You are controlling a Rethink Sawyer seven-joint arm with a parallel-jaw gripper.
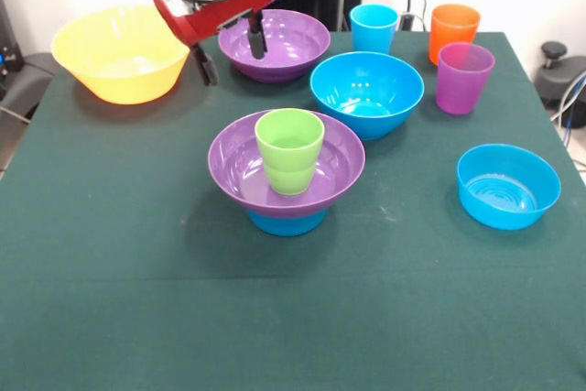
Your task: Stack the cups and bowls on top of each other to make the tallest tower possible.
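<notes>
Front view: tower (pixel 287 176) stands mid-surface, green cup (pixel 290 150) in purple bowl (pixel 341 164) over small blue bowl (pixel 287 222). Gripper (pixel 230 51) hovers behind it, fingers (pixel 257 41) spread, empty. Seven pieces unstacked, so the build looks under halfway.

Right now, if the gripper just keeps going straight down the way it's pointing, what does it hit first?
Probably the near-left rim of the purple bowl under the open gripper; one finger may miss and meet the tablecloth. Depth is uncertain.
</notes>
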